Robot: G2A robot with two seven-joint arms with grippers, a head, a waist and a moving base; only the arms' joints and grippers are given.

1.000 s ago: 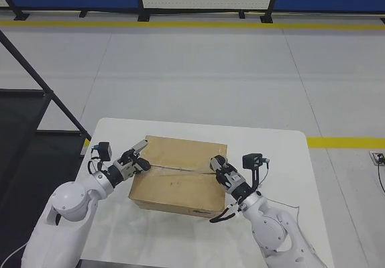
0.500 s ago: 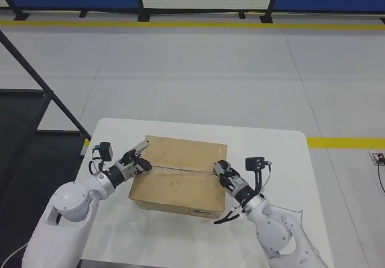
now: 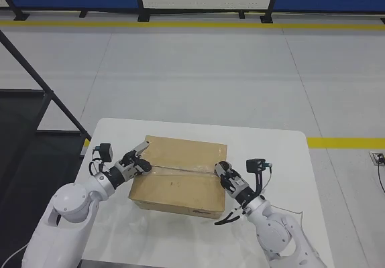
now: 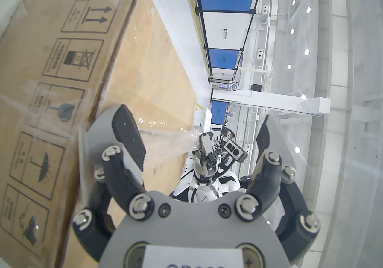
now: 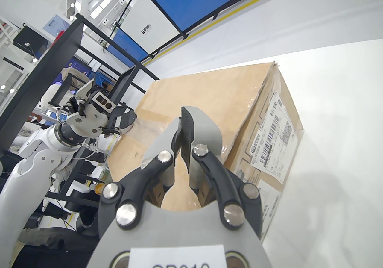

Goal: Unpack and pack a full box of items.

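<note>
A brown cardboard box (image 3: 179, 177), closed and sealed with clear tape along its top seam, stands in the middle of the white table (image 3: 273, 154). My left gripper (image 3: 137, 159) is at the seam's left end. It is open, with one pad (image 4: 128, 134) resting on the box top (image 4: 143, 77) by the tape and the other finger (image 4: 264, 137) off the box. My right gripper (image 3: 223, 169) is at the seam's right end, fingers shut (image 5: 185, 124) just above the box top (image 5: 206, 92). Nothing shows between them. Each wrist view shows the other gripper across the box (image 4: 206, 152) (image 5: 109, 103).
A black metal frame (image 3: 31, 74) stands left of the table. Bare table surface lies to the right of the box and behind it. A shipping label (image 5: 275, 134) covers the box's right end face.
My right gripper has shifted slightly towards the near right along the box top. The left arm and the box have stayed put.
</note>
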